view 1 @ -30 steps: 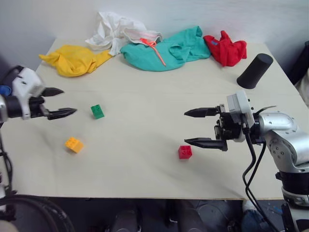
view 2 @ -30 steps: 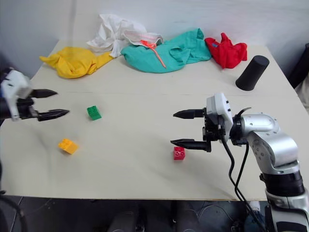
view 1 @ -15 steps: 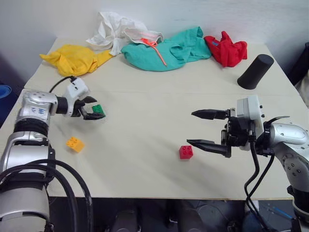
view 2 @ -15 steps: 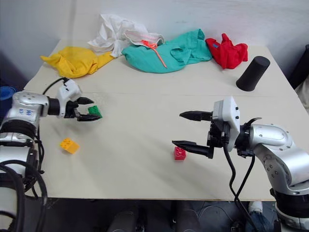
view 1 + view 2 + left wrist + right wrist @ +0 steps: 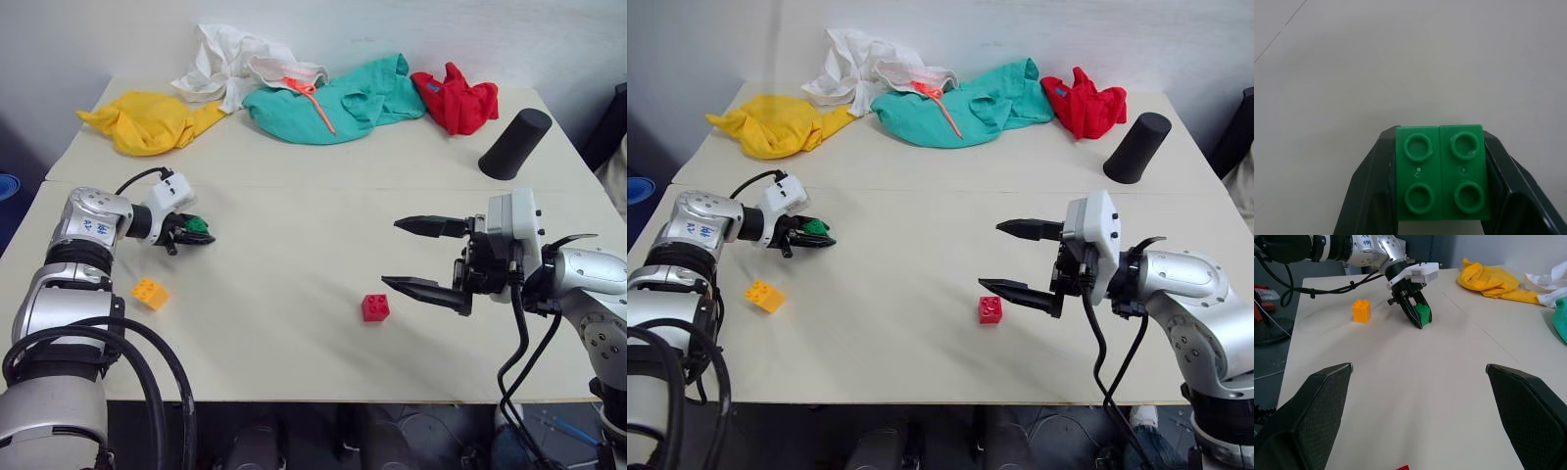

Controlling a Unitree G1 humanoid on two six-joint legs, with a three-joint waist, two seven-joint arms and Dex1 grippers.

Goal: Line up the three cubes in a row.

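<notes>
The green cube (image 5: 1440, 172) sits pinched in the left end effector (image 5: 193, 235) at the desk's (image 5: 294, 294) left side. The orange-yellow cube (image 5: 149, 292) and red cube (image 5: 375, 306) lie well apart, unaligned; the right end effector (image 5: 419, 257) hovers spread. No row yet.

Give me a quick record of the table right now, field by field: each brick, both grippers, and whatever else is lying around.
green brick: on the table, clamped between the left gripper's fingers
orange brick: loose on the table, nearer the front edge than the green one
red brick: loose, just below the right gripper's lower finger
left gripper: shut on the green brick
right gripper: open, holding nothing
cloths: yellow, white, teal, red, along the far edge
black cylinder: far right corner
row: not yet formed
</notes>
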